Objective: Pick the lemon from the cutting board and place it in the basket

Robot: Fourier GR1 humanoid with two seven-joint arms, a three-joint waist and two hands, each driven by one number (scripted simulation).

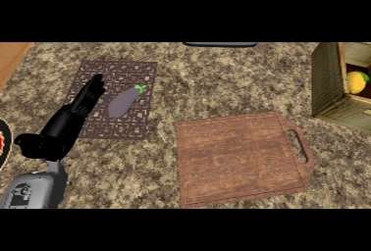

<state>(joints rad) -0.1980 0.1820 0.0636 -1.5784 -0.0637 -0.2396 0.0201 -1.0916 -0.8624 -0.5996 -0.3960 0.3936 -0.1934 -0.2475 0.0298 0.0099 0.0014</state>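
Head view | lemon (356, 82) sitting in basket (326, 83), board (239, 157) bare | left hand (85, 100) lying straight-fingered beside eggplant (124, 101) | lemon likely light, firm, rolling; wrap its middle.

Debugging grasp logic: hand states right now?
Left hand: open, fingers straight, holding nothing, over the mat.
Right hand: not in view.

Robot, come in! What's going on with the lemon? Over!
Left hand open, resting over the mat by the eggplant. Right hand out of view. Lemon in the basket; cutting board bare. Nothing in the way.
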